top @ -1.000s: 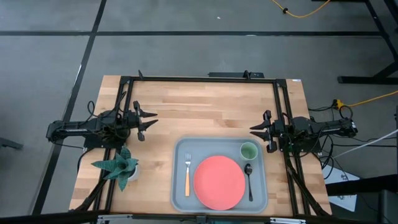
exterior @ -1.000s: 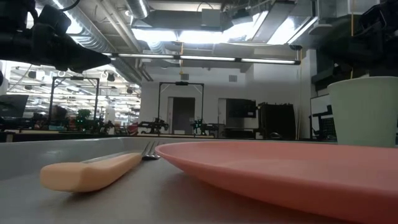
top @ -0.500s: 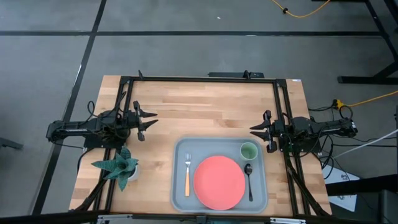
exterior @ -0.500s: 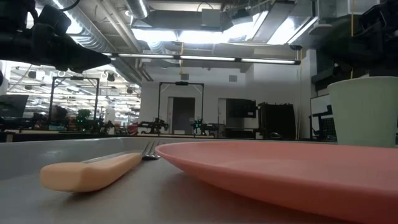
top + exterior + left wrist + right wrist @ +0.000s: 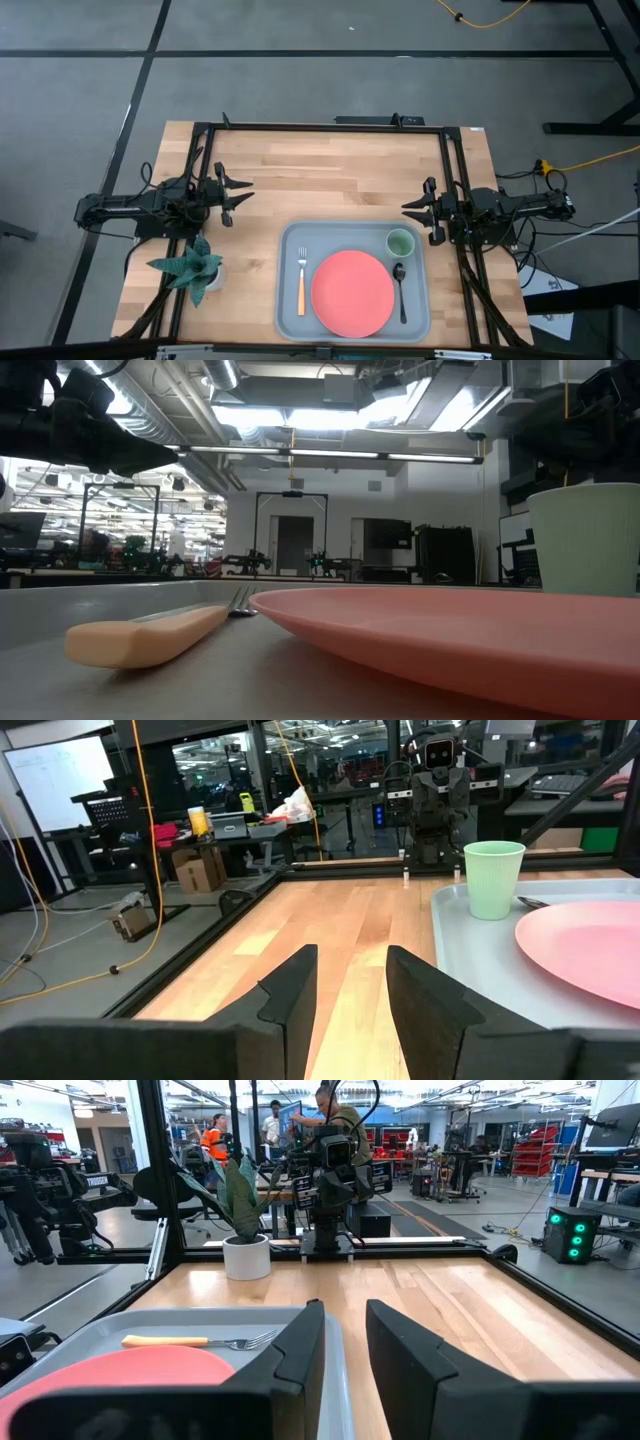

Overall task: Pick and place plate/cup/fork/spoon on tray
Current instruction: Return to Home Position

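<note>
Tray (image 5: 288, 240): light grey-blue, rectangular with rounded corners and a raised rim, matte. It sits on the near half of the pale wood-plank table (image 5: 330, 170), towards the right.

All four pieces lie on the tray:
- Plate (image 5: 352, 293): round, flat, smooth pink-red, with a shallow lip. It is centred on the tray.
- Fork (image 5: 301, 280): slim, with an orange handle and silver tines. It lies flat just left of the plate, tines pointing away from the near edge.
- Spoon (image 5: 401, 290): thin and all dark, with a small oval bowl. It lies just right of the plate.
- Cup (image 5: 400, 242): small, light green, slightly tapered. It stands upright in the far right corner, beside the spoon's bowl.

Left gripper (image 5: 240, 197): above the table's left side, well apart from the tray. Its dark fingers are parted by a moderate gap and hold nothing.

Right gripper (image 5: 412, 210): above the table's right side, near the tray's far right corner. Its fingers are likewise parted and hold nothing.

Potted plant (image 5: 190, 265): spiky green leaves in a white pot, at the table's left edge, near the left arm.
</note>
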